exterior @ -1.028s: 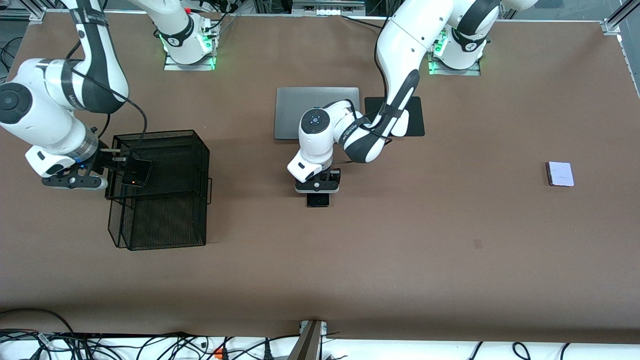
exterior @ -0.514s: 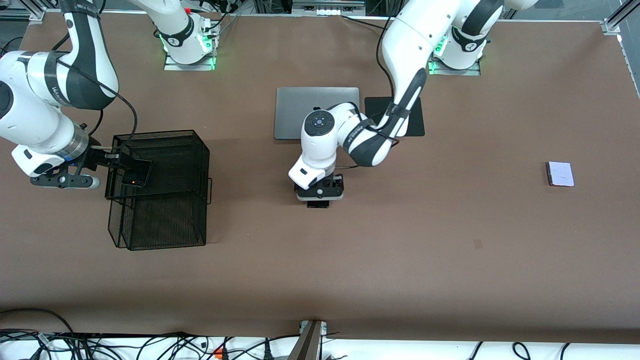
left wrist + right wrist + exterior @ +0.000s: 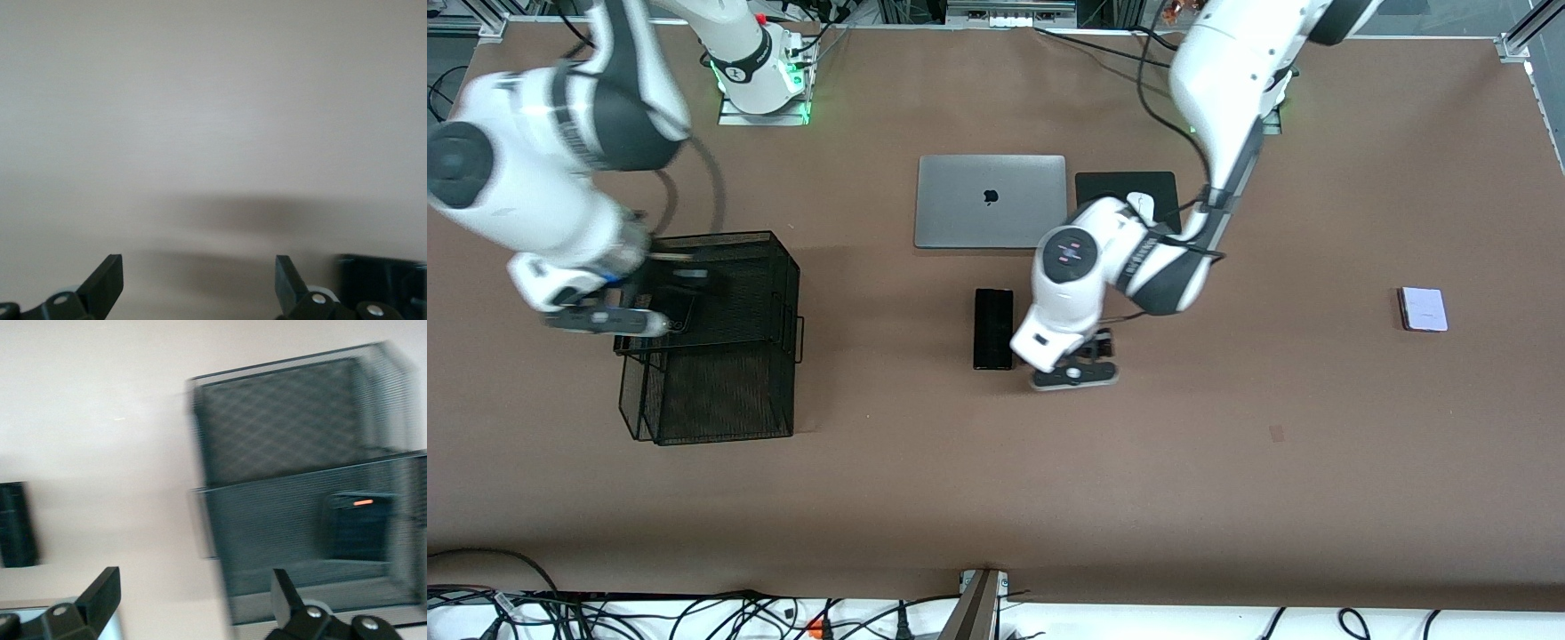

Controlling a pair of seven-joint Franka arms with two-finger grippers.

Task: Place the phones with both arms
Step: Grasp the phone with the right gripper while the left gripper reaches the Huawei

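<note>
Slim black phone (image 3: 993,328) flat on table — just beside left tool (image 3: 1075,374), fingers wide, empty.

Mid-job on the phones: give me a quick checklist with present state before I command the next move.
1. Left pincer open and empty, over bare table beside the long black phone: ok.
2. Long black phone flat on the table, free of any pincer: ok.
3. Right pincer open and empty over the mesh basket: ok.
4. Small black phone lying in the basket's upper tray: ok.
5. Pale phone in the basket: not ok, on the table toward the left arm's end.
</note>
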